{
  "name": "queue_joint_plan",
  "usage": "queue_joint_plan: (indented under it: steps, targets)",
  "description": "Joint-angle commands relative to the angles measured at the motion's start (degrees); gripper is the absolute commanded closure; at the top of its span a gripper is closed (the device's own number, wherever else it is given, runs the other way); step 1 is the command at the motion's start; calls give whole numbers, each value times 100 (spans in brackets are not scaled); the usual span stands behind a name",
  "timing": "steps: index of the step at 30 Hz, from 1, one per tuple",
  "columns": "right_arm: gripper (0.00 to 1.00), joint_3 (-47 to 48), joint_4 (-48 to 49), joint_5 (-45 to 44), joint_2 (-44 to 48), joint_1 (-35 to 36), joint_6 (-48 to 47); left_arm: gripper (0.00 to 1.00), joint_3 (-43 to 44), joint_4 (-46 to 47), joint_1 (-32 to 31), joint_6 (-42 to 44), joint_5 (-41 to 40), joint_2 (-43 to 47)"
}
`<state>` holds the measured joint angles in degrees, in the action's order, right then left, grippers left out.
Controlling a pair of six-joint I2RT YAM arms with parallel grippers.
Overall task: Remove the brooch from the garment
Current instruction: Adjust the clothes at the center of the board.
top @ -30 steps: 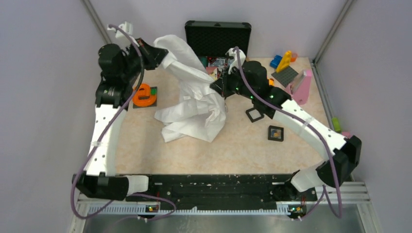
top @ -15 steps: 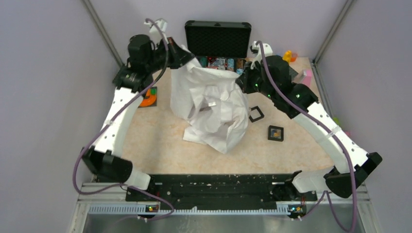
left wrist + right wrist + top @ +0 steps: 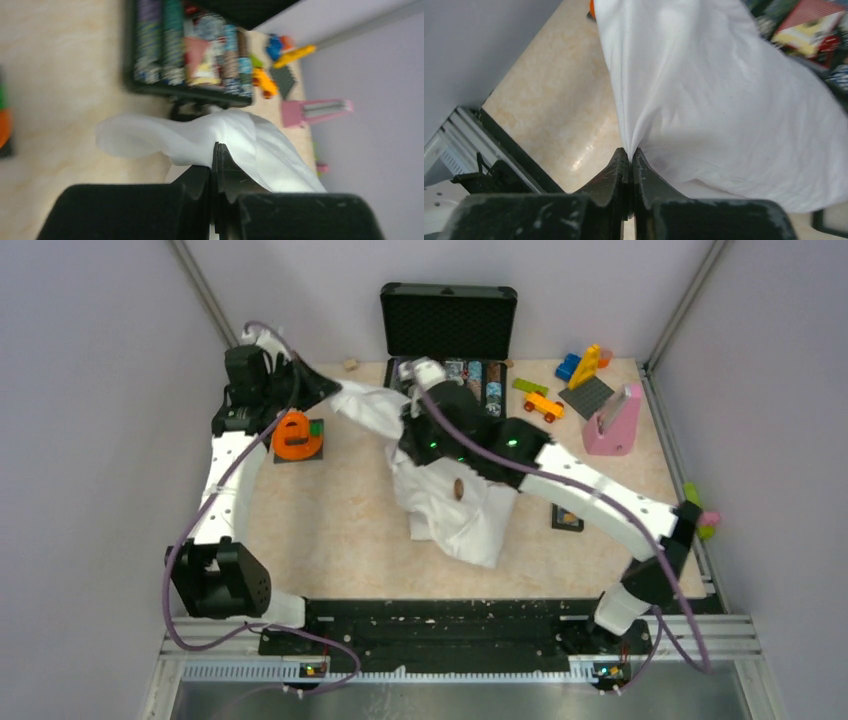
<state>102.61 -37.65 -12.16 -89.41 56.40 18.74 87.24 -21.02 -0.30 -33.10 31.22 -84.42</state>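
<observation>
While both of your claws are clenched on the crumpled white cloth garment (image 3: 465, 530), the tiny roundish brown-orange brooch (image 3: 459, 488) shows on the cloth's upward face. It sits just on the near side of your right arm's forearm and apart from either pinch. Your left claw (image 3: 216, 150) has its black fingers pressed together over a raised fold at the garment's far-left end, close to the rounded orange block (image 3: 293, 436) on its dark square base. Your right claw (image 3: 630, 154) nips another fold, with the cloth fanning out from its tips; in the overhead view that claw is hidden among wrist and fabric. The garment's lower part lies bunched on the mottled beige table (image 3: 330, 530). Behind it stands the open black hard case (image 3: 450, 315) with coloured contents in its tray, and a black square frame (image 3: 567, 519) peeks from under your right arm.
</observation>
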Motion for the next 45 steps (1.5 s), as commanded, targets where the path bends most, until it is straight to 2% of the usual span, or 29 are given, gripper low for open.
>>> queue_joint_plan:
  steps: [1, 2, 3, 4, 6, 7, 9, 11, 13, 14, 17, 20, 22, 25, 28, 31, 35, 36, 39, 41, 43, 45]
  targets:
    - [86, -123, 379, 597, -1143, 500, 55, 100, -1334, 311, 631, 134, -863, 300]
    - [62, -144, 415, 759, -1296, 511, 71, 100, -1552, 370, 663, 171, -1156, 320]
    - [43, -225, 435, 716, -1389, 504, 151, 100, -1819, 506, 671, 190, -1317, 293]
    - [31, -340, 479, 623, -1406, 508, 187, 100, -1920, 652, 671, 179, -1339, 231]
    - [20, -730, 654, 533, -1259, 457, 208, 99, -2034, 779, 663, 95, -1261, 16]
    - [19, -1019, 783, 564, -1115, 414, 228, 95, -2037, 790, 655, 67, -1262, -77]
    - [19, -1707, 1055, 687, -732, 299, 258, 78, -1996, 732, 633, 66, -1386, -203]
    - [23, -2445, 1308, 802, -342, 213, 276, 53, -1834, 381, 532, 207, -1810, -189]
    - [27, -3138, 1526, 946, 48, 180, 281, 17, -1651, -49, 336, 407, -2310, -69]
    - [29, -3450, 1628, 1007, 177, 172, 323, 10, -1593, -255, 222, 493, -2445, 30]
    - [39, -4174, 1966, 1337, 464, 176, 440, 7, -1758, -538, -264, 707, -2783, 676]
    - [41, -4637, 2303, 1462, 585, 182, 592, 9, -2321, -509, -1045, 910, -2914, 1514]
    - [41, -4762, 2461, 1529, 541, 170, 657, 11, -2658, -604, -1587, 887, -2707, 1863]
    - [41, -4926, 2722, 1582, 398, 178, 770, 12, -3328, -742, -2253, 732, -2441, 2065]
    - [43, -5074, 2948, 1604, 179, 172, 887, 9, -4075, -357, -2536, 566, -2272, 2157]
    - [51, -5046, 2735, 1363, -77, 172, 975, 8, -4606, 310, -2593, 363, -2072, 1932]
    - [53, -5138, 2355, 724, -184, 173, 1142, 8, -4811, 963, -2615, 276, -2010, 1304]
    - [57, -5177, 2249, 557, -183, 170, 1230, 9, -4807, 1076, -2616, 303, -1940, 1130]
    - [80, -5370, 2004, 267, -160, 88, 1467, 12, -4732, 1268, -2611, 352, -1773, 664]
    - [100, -5549, 1923, 186, -140, 8, 1647, 13, -4719, 1395, -2616, 309, -1788, 395]
    - [100, -5738, 1922, 169, -86, -74, 1741, 14, -4680, 1485, -2600, 201, -1931, 76]
    - [100, -5887, 1924, 146, -4, -146, 1788, 22, -4628, 1530, -2555, -75, -2291, -107]
